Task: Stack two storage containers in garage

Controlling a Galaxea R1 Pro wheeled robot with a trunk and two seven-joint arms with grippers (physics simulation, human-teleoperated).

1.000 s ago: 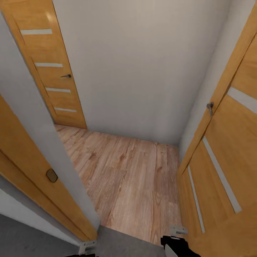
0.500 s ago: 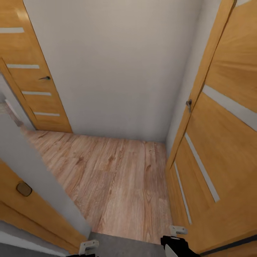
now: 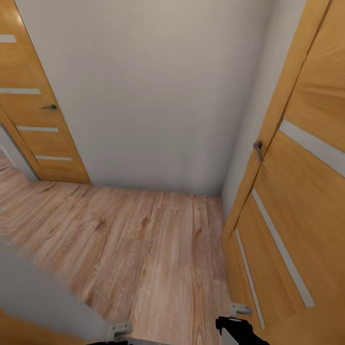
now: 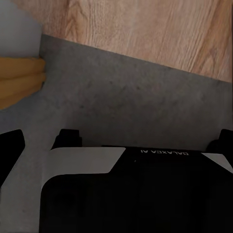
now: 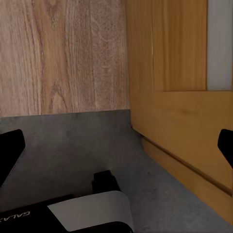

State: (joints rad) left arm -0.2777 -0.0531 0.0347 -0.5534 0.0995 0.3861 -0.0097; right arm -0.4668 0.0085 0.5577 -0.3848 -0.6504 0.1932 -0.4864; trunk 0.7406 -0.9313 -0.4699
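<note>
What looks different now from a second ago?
The camera moved, not the things: the robot rolled forward through the doorway, so the white wall edge slid away at the left and more wood plank floor shows. The far door stays shut, the open door stays open, and both grippers remain empty.

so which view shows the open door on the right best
The head view: the open door shows with its handle and pale strips. The right wrist view catches just its lower corner above the grey floor. The left wrist view shows floor and a wood frame edge.
</note>
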